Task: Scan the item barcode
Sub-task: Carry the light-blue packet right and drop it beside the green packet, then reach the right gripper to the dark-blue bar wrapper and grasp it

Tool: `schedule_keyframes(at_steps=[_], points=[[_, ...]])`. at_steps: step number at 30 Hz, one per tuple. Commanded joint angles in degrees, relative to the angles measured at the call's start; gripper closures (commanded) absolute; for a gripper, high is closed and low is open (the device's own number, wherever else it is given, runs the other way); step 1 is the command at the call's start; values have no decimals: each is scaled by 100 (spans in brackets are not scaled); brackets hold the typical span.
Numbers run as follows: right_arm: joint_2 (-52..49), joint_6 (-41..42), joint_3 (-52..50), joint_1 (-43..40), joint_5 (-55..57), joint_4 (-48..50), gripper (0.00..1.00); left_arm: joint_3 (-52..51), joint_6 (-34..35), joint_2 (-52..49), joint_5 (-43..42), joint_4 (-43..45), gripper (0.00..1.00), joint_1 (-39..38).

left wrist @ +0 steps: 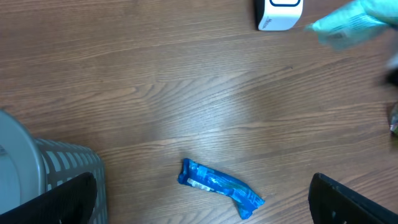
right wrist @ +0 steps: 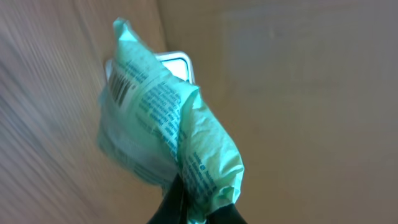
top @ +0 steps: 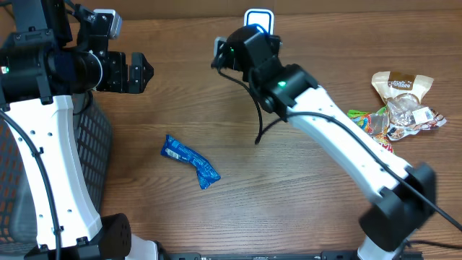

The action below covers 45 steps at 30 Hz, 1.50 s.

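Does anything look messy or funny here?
A little. The green packet in the right gripper is scrunched and twisted, though its barcode shows. The blue packet lies bent, alone mid-table, and snack packets sit heaped at the right.

You have a crumpled pale green packet (right wrist: 168, 137), pinched at its lower end, barcode (right wrist: 122, 88) at its upper left, raised just before the white, blue-rimmed scanner (top: 258, 17).

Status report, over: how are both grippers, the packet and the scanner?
Right gripper shut on green packet, held in front of scanner. Left gripper open, empty. Blue wrapper lies on table, away from scanner.
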State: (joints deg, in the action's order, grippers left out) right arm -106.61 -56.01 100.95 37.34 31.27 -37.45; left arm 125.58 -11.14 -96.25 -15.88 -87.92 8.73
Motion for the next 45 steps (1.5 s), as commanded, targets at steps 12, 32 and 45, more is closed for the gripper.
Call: schedule_keyframes(at_steps=[12,32,45], points=[[372,8107,-306,-4454,-3939,-3532,96,90,-44,-2,-61,9,0,-9],[-35,6889,461,-4843,-5342,-3482,37,90,-44,-2,-59,9,0,-9],[-433,5893,-271,-1287,-5661,-2450,17,90,-44,-2,-61,9,1,-9]])
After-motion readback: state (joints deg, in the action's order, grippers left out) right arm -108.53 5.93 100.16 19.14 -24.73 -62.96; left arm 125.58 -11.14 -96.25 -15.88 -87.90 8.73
